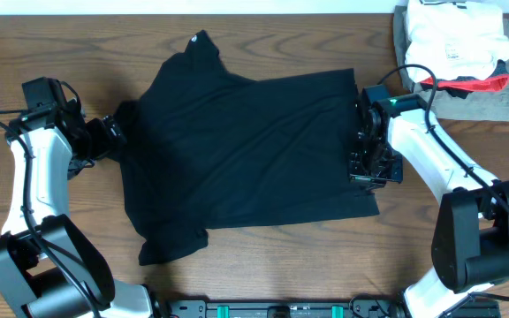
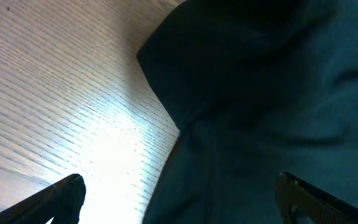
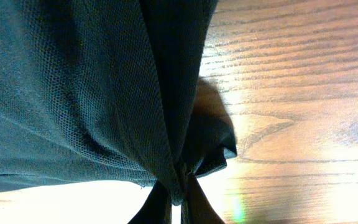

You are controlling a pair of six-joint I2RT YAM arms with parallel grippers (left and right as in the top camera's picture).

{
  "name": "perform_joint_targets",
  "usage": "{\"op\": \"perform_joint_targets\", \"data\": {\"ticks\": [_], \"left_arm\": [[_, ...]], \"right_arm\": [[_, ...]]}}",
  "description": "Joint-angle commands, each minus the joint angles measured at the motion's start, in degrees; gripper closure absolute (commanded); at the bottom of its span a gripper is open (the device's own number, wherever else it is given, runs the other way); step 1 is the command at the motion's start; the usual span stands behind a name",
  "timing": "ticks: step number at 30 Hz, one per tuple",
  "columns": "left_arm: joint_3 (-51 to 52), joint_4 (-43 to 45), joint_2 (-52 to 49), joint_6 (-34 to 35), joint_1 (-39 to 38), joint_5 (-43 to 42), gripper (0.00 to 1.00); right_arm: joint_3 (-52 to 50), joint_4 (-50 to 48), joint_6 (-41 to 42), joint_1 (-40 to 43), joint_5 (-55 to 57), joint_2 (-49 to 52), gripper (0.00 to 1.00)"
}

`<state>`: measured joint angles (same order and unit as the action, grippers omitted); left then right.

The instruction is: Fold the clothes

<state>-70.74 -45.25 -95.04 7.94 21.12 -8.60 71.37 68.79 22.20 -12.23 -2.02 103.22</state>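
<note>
- At the left of the overhead view, the left end effector (image 1: 106,137) stands spread wide and grips nothing. From its wrist view, the shirt's edge lies just ahead of it on the bare desk (image 2: 55,93).
- The black T-shirt (image 1: 246,159) is spread across the middle of the desk, collar toward the upper left, one sleeve at the lower left, hem toward the right. It is rumpled, not pressed flat.
- I judge it light and quite limp. A single pinch would raise only a peak while the rest sags and drags, so it wants two holds along an edge, such as hem corners or shoulder seams.
- The knit looks matte and a little rough, so it seems unlikely to slip from a firm pinch, and nothing about it looks fragile.
- At the shirt's right edge, the right end effector (image 1: 367,161) is clenched on a gathered pleat of the hem. Its wrist view shows the cloth bunching down between the fingers (image 3: 153,213).
- A pile of other garments (image 1: 453,53) sits at the upper right, apart from the shirt.
</note>
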Motion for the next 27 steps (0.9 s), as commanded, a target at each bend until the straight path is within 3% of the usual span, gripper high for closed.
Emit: {"op": "perform_joint_targets", "data": {"ticks": [1,6,9,12,14,18,27], "left_arm": [[-0.74,-0.35,-0.15,0.74,0.20,0.46,0.02],[-0.74,-0.35,-0.15,0.74,0.17,0.46,0.02],[-0.74,-0.37,-0.15,0.74,0.20,0.46,0.02],[-0.74,-0.37,-0.15,0.74,0.20,0.46,0.02],[-0.74,-0.37,-0.15,0.74,0.20,0.46,0.02],[-0.74,-0.37,-0.15,0.74,0.20,0.48,0.02],[-0.74,-0.37,-0.15,0.74,0.20,0.46,0.02]], "right_arm": [[-0.37,0.22,0.46,0.28,1.44,-0.46,0.87],[-0.37,0.24,0.44,0.26,1.68,-0.46,0.80],[-0.37,0.20,0.46,0.26,1.81,-0.46,0.96],[-0.37,0.20,0.44,0.26,1.86,-0.46,0.99],[-0.59,0.17,0.46,0.28,2.32,-0.46,0.96],[-2.73,-1.38,0.44,0.28,4.42,-0.46,0.74],[-9.27,-9.75,-0.59,0.28,2.62,-0.46,0.73]]}}
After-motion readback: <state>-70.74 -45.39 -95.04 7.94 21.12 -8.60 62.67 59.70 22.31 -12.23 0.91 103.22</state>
